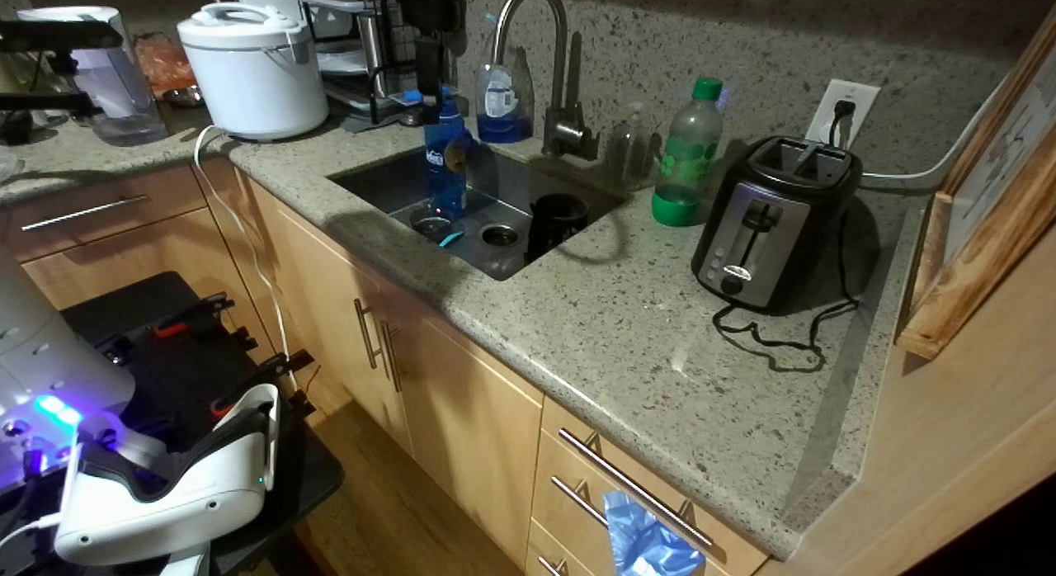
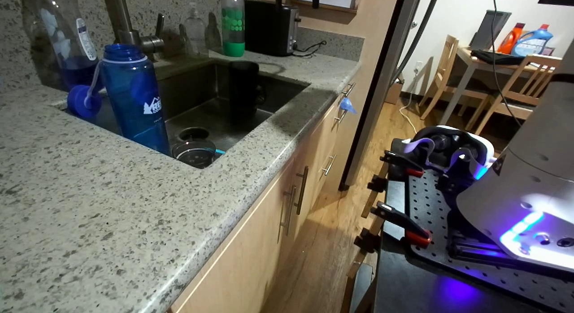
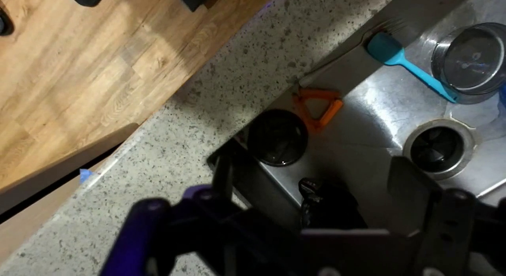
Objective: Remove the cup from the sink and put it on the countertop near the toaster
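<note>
The dark cup [image 1: 559, 214] stands upright in the metal sink [image 1: 516, 177], at the end toward the toaster [image 1: 767, 229]. The cup also shows in an exterior view [image 2: 243, 82], with its handle on the side. In the wrist view the black cup [image 3: 332, 207] is partly hidden by the gripper body. My gripper [image 3: 314, 175] is open above the sink, its fingers wide apart and the cup lower down between them. Dark fingertips [image 2: 297, 0] show at the top edge of an exterior view. The speckled countertop [image 1: 627, 345] surrounds the sink and carries the toaster.
A blue bottle [image 1: 446, 159] stands in the sink. A teal spatula [image 3: 411, 68], a clear bowl [image 3: 472, 58], an orange triangle [image 3: 318, 106] and a dark round dish [image 3: 278, 137] lie there too. The faucet [image 1: 563, 81], green bottle [image 1: 686, 159] and toaster cord [image 1: 775, 345] are nearby.
</note>
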Robot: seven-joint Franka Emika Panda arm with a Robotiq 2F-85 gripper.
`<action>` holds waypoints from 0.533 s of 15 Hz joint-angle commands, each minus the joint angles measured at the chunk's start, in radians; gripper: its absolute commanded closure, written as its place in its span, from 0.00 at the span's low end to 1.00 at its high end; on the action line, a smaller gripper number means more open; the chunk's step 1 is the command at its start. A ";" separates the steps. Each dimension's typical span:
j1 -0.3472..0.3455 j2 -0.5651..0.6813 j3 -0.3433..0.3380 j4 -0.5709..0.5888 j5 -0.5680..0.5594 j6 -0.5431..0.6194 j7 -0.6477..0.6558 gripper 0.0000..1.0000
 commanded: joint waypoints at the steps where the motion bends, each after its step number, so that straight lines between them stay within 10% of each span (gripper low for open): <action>1: 0.026 0.008 -0.022 0.011 0.000 -0.004 0.002 0.00; 8: 0.027 0.092 -0.038 0.118 0.030 -0.062 0.030 0.00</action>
